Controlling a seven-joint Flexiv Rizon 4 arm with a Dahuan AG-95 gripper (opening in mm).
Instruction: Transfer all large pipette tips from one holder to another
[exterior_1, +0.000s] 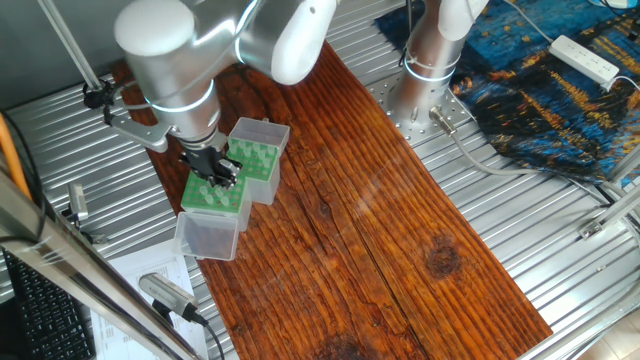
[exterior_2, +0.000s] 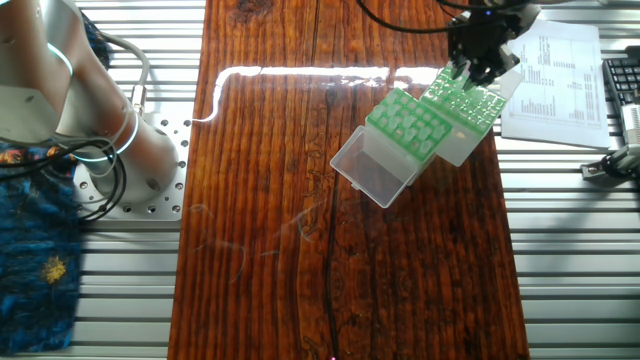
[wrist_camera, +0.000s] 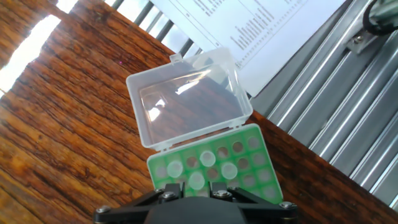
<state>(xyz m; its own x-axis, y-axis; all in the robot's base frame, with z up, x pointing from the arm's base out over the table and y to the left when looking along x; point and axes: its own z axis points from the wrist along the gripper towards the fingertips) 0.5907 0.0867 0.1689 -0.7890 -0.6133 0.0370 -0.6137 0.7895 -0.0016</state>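
In the hand view a green holder (wrist_camera: 249, 163) lies just below the camera, its clear lid (wrist_camera: 186, 102) hinged open beyond it. Several large pipette tips (wrist_camera: 207, 158) stand in it and show as pale round tops. My gripper (wrist_camera: 193, 188) hovers over its near rows with the two fingers (wrist_camera: 166, 191) a little apart, and one pale tip top shows just ahead of the gap. From the fixed views the gripper (exterior_1: 213, 172) (exterior_2: 470, 78) hangs right above one holder (exterior_1: 210, 202) (exterior_2: 468, 110), and a second green holder (exterior_1: 258, 160) (exterior_2: 408, 122) sits against it.
Both holders sit on a dark wooden board (exterior_1: 380, 230) over a ribbed metal table. Printed paper (exterior_2: 555, 70) and a keyboard (exterior_2: 622, 80) lie beside them. The arm's base (exterior_1: 430, 60), a blue cloth (exterior_1: 560, 100) and a power strip (exterior_1: 585, 58) are across the board.
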